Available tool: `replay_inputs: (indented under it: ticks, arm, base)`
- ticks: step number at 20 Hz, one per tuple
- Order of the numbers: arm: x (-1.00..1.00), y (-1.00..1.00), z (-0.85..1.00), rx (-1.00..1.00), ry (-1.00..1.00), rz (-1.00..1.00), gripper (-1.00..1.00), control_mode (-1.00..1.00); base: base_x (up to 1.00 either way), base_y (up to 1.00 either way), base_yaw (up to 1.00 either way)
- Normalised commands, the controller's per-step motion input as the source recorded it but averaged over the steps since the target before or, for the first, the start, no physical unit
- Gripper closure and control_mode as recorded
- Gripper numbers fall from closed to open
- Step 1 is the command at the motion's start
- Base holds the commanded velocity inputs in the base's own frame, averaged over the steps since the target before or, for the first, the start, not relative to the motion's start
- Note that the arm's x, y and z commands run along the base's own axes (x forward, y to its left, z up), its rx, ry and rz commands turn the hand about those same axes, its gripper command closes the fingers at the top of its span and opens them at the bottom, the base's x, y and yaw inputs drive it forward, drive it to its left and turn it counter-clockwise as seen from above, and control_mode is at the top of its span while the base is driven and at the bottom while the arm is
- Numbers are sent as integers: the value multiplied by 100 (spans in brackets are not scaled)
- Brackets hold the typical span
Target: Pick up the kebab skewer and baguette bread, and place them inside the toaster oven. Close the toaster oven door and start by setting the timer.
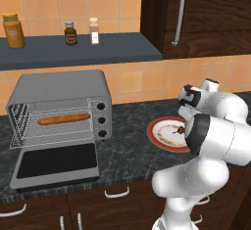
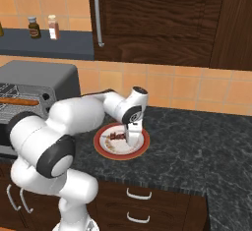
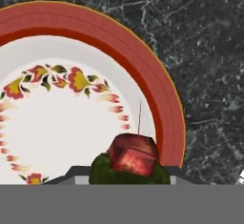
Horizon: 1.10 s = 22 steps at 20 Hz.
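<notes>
Kebab skewer (image 3: 132, 155) sits between the claw (image 2: 129, 137) fingers, clamped low over the red-rimmed plate (image 2: 104, 149) on the table (image 2: 197, 146); baguette bread (image 1: 63, 119) lies inside the open toaster oven (image 1: 63, 89).

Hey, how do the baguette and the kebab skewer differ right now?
The baguette lies on the rack inside the toaster oven; the kebab skewer is on the red-rimmed plate, at the gripper. The baguette is smooth and tan-orange; the skewer is chunky and dark red. Both are slim and elongated.
</notes>
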Motion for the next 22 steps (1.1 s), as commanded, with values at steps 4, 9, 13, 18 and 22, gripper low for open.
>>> replay_inputs:
  ticks: [4,9,13,18,22]
  arm:
    - [-35,51,55,0,0,-11,100,-100]
    - [-25,49,62,0,0,-10,100,-100]
    - [-66,45,52,0,0,-8,100,-100]
    - [-45,65,40,0,0,-5,100,-100]
    - [-11,100,32,-1,-2,-1,100,-100]
  base:
    - [0,0,0]
    - [0,0,0]
    - [0,0,0]
    - [0,0,0]
    - [0,0,0]
